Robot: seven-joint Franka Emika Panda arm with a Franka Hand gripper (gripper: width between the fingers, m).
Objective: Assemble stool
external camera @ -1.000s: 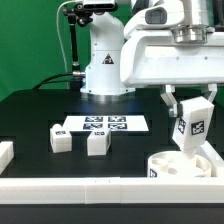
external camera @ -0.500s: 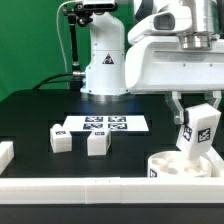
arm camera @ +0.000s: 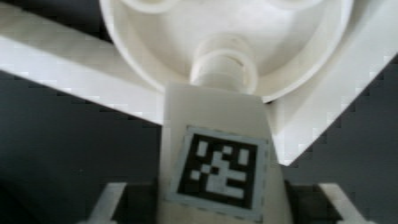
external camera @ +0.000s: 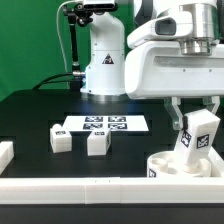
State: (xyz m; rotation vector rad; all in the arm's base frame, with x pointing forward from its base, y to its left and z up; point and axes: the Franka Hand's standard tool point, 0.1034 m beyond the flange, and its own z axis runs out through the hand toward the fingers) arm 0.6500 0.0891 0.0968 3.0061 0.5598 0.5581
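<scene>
Over the seat (external camera: 170, 166), your pincer (external camera: 194, 112) is clamped on a leg (external camera: 190, 148): likely light, stiff, slick plastic; grip its flat sides.

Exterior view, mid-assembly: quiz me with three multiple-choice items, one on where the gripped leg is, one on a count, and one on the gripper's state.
1. Where is the gripped leg?
A. Over the seat, at the exterior view's right
B. Lying by the robot's base
C. On the front rail

2. How many loose legs lie on the table?
A. One
B. Two
C. Three

3. The gripper is:
A. Open and empty
B. Shut on nothing
C. Shut on the leg

Answers:
1. A: the wrist view shows its tip at the seat's socket.
2. B: two blocks lie before the marker board.
3. C: the fingers clamp the leg's sides.
</scene>
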